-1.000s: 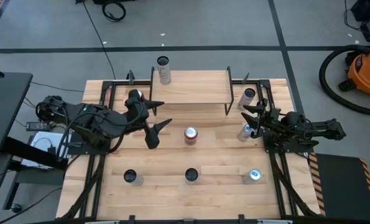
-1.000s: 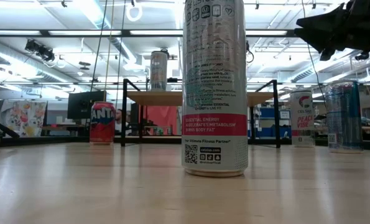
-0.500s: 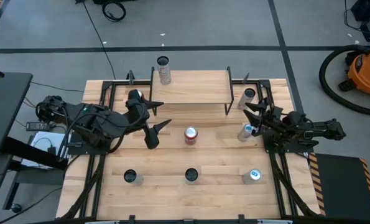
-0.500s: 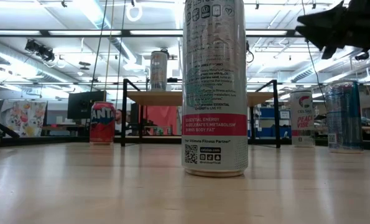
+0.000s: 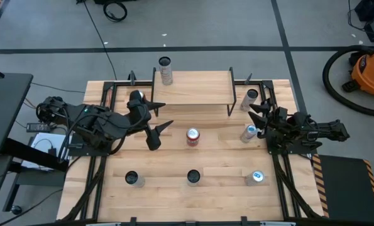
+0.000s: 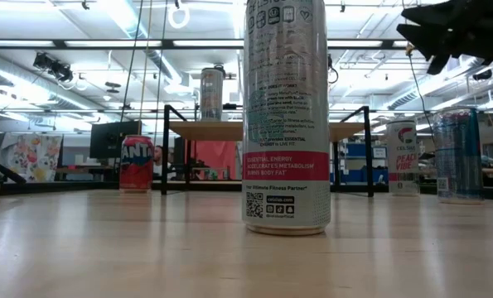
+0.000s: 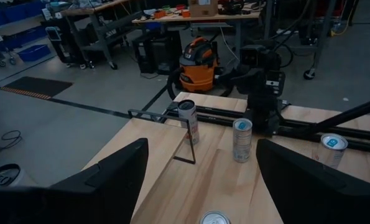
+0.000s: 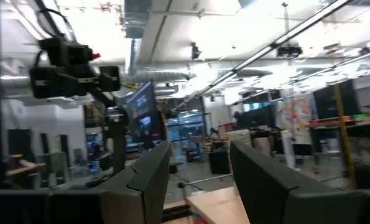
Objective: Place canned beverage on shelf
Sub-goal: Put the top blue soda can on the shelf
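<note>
The right gripper (image 5: 254,117) hangs above the blue can (image 5: 249,132) at the table's right side, fingers apart, gripping nothing. The left gripper (image 5: 158,118) waits wide open left of the red can (image 5: 192,136). Only the low view shows the right gripper lifted clear above the blue can (image 6: 456,154); the high view alone shows their overlap. The shelf (image 5: 193,88) runs lengthwise across the table's far edge, carrying one upright can (image 5: 166,70) at its left end.

Tall silver-and-pink slim can (image 6: 286,116) standing close on the pale wooden counter (image 6: 147,248), small light-wood shelf on black legs (image 6: 267,131) behind with a silver can (image 6: 211,94) on it, red can (image 6: 136,163) left, dark right gripper (image 6: 445,33) raised at upper right, fingers parted
</note>
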`<state>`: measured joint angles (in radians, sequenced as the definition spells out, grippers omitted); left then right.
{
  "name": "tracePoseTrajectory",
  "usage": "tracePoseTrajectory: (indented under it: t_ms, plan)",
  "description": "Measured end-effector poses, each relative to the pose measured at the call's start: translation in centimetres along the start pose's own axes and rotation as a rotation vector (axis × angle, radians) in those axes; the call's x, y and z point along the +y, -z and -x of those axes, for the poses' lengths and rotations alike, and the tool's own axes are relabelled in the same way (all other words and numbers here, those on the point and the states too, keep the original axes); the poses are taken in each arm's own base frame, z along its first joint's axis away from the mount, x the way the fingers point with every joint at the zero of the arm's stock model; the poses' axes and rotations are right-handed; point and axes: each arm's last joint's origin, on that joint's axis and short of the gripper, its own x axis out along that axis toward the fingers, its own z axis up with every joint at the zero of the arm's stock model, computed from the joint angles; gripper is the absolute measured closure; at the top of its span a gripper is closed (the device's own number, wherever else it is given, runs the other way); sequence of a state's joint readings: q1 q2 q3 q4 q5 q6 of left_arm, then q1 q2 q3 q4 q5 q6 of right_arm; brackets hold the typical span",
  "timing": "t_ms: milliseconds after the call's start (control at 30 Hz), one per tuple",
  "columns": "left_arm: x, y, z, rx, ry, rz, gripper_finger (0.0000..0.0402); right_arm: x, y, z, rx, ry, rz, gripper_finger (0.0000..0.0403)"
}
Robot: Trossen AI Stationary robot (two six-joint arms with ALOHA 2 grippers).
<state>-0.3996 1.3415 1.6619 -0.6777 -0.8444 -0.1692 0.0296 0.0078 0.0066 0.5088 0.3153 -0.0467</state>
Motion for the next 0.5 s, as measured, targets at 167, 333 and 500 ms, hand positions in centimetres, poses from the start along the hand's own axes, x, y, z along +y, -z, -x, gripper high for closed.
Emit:
tracePoseTrajectory:
  t_ms: [167, 333, 500]
  plan:
    - [0.0, 0.0, 0.0, 0.0, 0.0, 0.0, 0.0091, 0.06, 0.06, 0.0, 0.006, -0.022, -0.024, 0.0209]
    - [0.0, 0.0, 0.0, 0.0, 0.0, 0.0, 0.0091, 0.08, 0.55, 0.02, 0.055, -0.023, -0.049, 0.0167]
    - [0.0, 0.0, 0.0, 0.0, 0.0, 0.0, 0.0091, 0.11, 0.77, 0.03, 0.076, -0.03, -0.057, 0.0099]
